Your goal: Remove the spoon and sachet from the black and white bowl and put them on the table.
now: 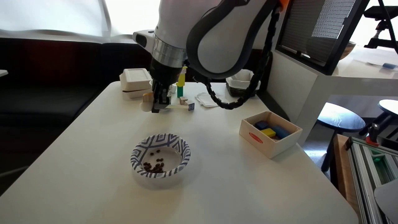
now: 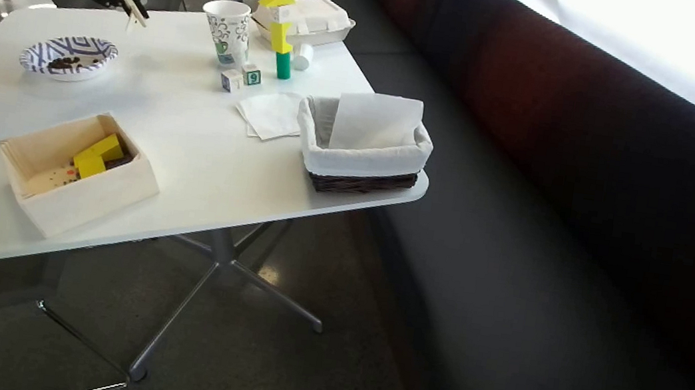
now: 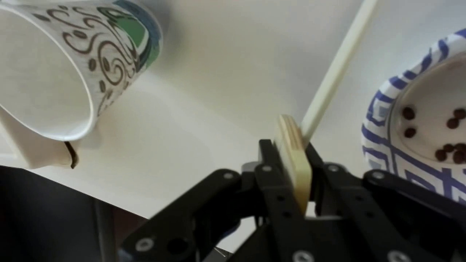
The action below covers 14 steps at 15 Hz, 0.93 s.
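The striped bowl (image 1: 171,157) stands upright on the pale table (image 1: 93,161) with several dark brown beans in it. It also shows in an exterior view (image 2: 101,50) and at the right of the wrist view (image 3: 380,112). My gripper (image 3: 289,149) is shut on the flat tan sachet (image 3: 303,174) and the pale spoon handle (image 3: 338,69), side by side between the fingers. In an exterior view the gripper (image 1: 157,107) is above the table, beyond the bowl and apart from it. The sachet (image 1: 148,97) sticks out on one side and the spoon handle (image 1: 178,106) on the other.
A patterned paper cup (image 2: 225,28), a takeaway box (image 2: 313,19), a yellow-green tower (image 2: 283,39) and letter blocks (image 2: 232,80) stand on the table. Napkins (image 2: 271,114), a lined basket (image 2: 365,160) and a wooden box (image 1: 264,140) with colored blocks are also there.
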Each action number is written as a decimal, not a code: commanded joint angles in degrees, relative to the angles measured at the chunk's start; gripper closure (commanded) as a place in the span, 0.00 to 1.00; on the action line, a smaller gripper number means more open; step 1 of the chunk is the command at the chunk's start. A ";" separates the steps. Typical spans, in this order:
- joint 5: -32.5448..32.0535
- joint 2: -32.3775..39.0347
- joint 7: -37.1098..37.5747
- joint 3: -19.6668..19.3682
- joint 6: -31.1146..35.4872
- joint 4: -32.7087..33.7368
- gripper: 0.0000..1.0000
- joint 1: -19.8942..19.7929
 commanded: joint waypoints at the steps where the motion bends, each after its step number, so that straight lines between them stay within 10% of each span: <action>1: -2.79 3.72 -0.15 -0.93 3.20 1.69 0.95 -1.24; 9: -5.99 9.05 0.77 -5.67 4.03 4.77 0.94 -0.41; 10: -5.95 9.25 0.69 -5.60 3.62 4.94 0.54 -0.59; 14: -4.69 8.12 0.74 -3.74 2.52 4.28 0.32 -1.55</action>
